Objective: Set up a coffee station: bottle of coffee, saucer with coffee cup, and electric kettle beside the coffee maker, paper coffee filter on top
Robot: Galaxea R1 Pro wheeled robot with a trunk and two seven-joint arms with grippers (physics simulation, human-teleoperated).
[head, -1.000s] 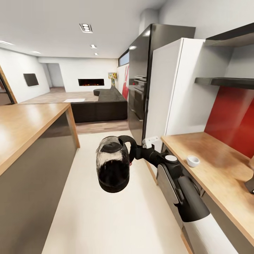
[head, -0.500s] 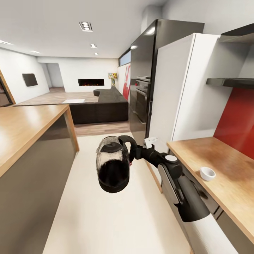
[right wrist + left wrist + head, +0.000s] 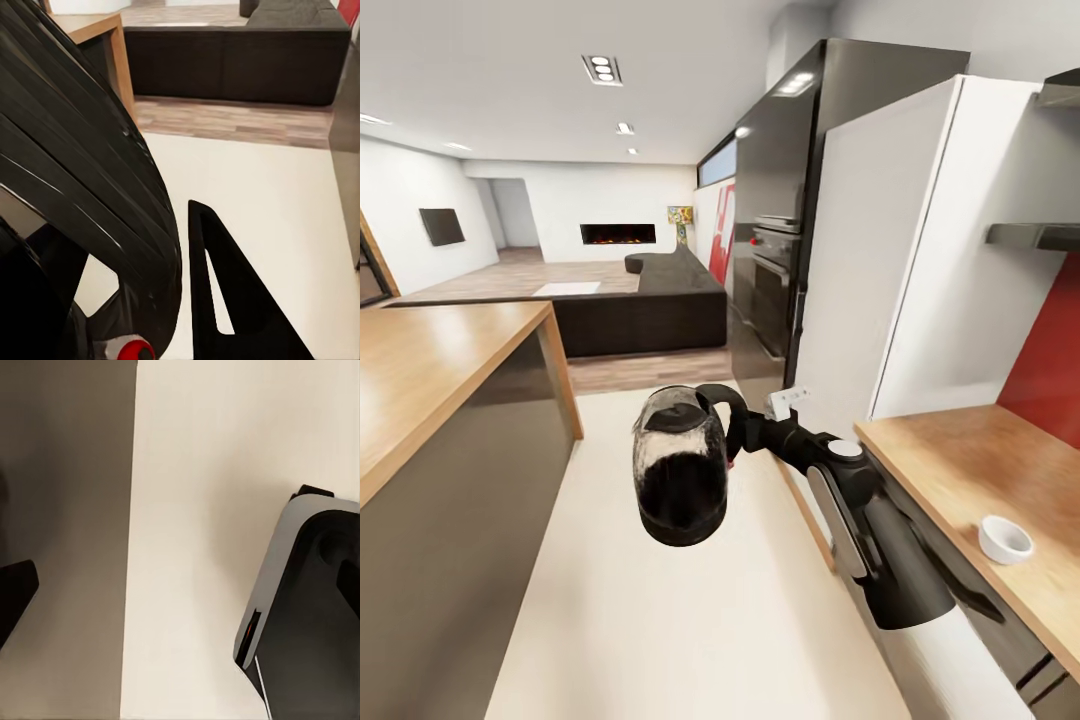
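Kettle point(image 3: 680, 465) hangs in the air over the floor, held by its black handle point(image 3: 722, 408) in the right claw point(image 3: 745, 432), pinched tight. It looks heavy and glassy, so it could swing or crack. The tabletop point(image 3: 980, 470) is near. Left claw: cannot tell.

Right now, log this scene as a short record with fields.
held item: kettle, carried in the air above the floor
holder: right claw, shut on the kettle's handle
kettle posture: upright
counter at right: wooden countertop with a small white cup on it
wall above: dark shelf
left claw: cannot tell
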